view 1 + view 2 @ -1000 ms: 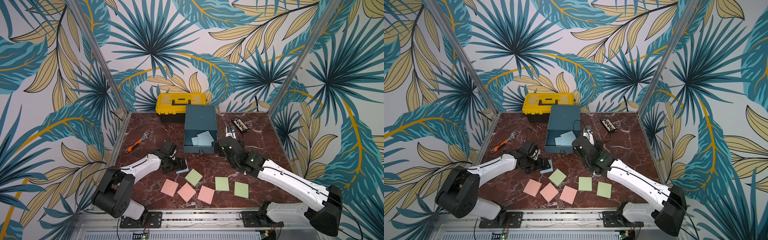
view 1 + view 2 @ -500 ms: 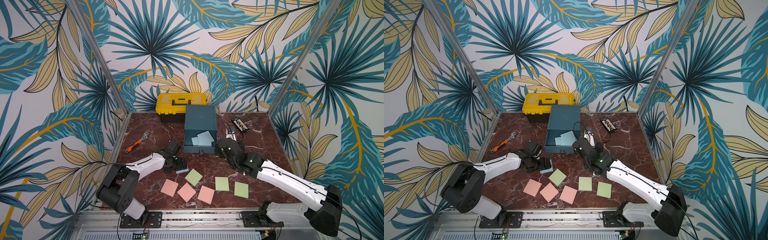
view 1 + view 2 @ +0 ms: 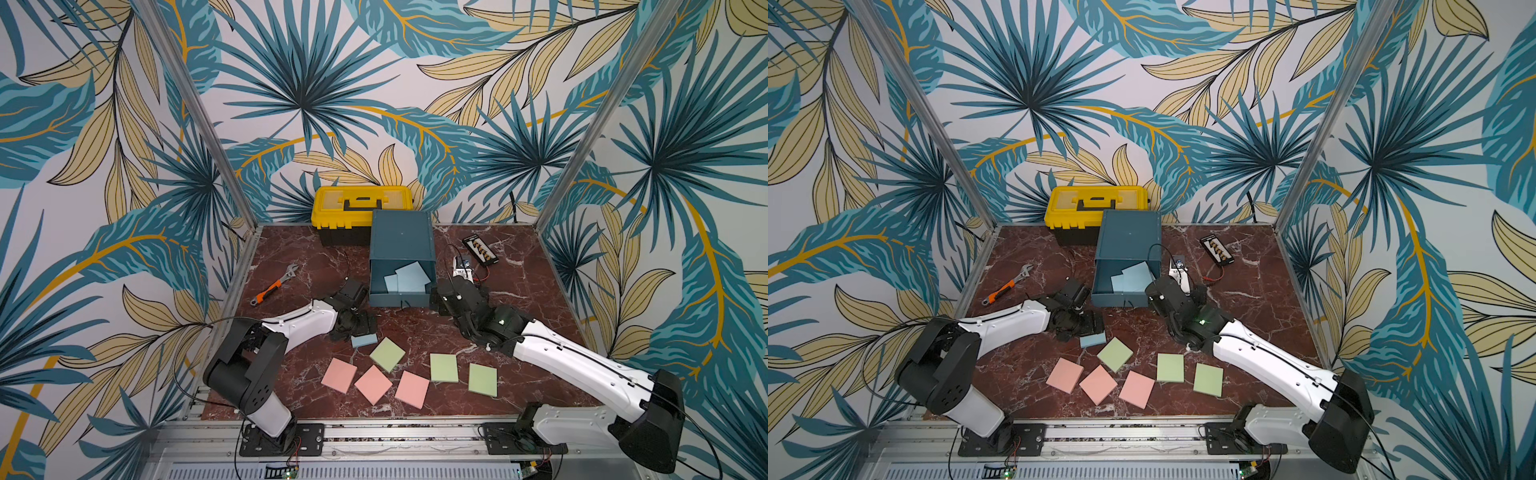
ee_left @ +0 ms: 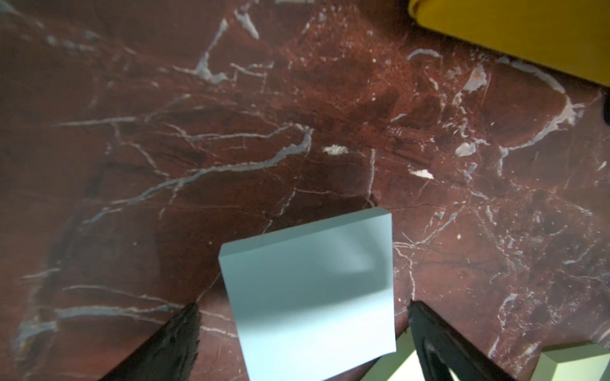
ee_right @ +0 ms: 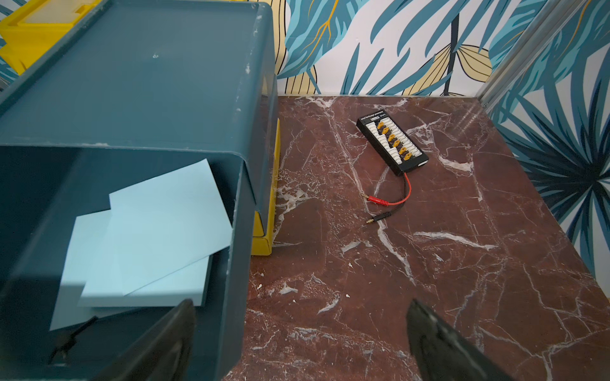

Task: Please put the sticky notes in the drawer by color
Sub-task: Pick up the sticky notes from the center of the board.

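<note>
The drawer [image 3: 401, 243] cabinet stands mid-table, its top teal drawer pulled out, with three light blue sticky notes [image 3: 409, 277] lying inside [image 5: 148, 237]. A fourth blue pad [image 3: 364, 340] lies flat on the marble. My left gripper [image 3: 360, 328] hangs over it, open; in the left wrist view the pad [image 4: 310, 290] sits between the fingers [image 4: 171, 343] with gaps on both sides. Three green pads [image 3: 387, 354] and three pink pads [image 3: 372, 384] lie nearer the front edge. My right gripper [image 3: 439, 296] is open, straddling the open drawer's right side wall [image 5: 236, 297].
A yellow toolbox [image 3: 361, 203] stands behind the cabinet. An orange-handled wrench [image 3: 274, 284] lies at the left. A black connector board [image 5: 392, 142] with red and black leads lies right of the cabinet. Patterned walls close three sides.
My left gripper has come down a little, over the blue pad on the table. The right arm has hardly moved. Both grippers stay open.
</note>
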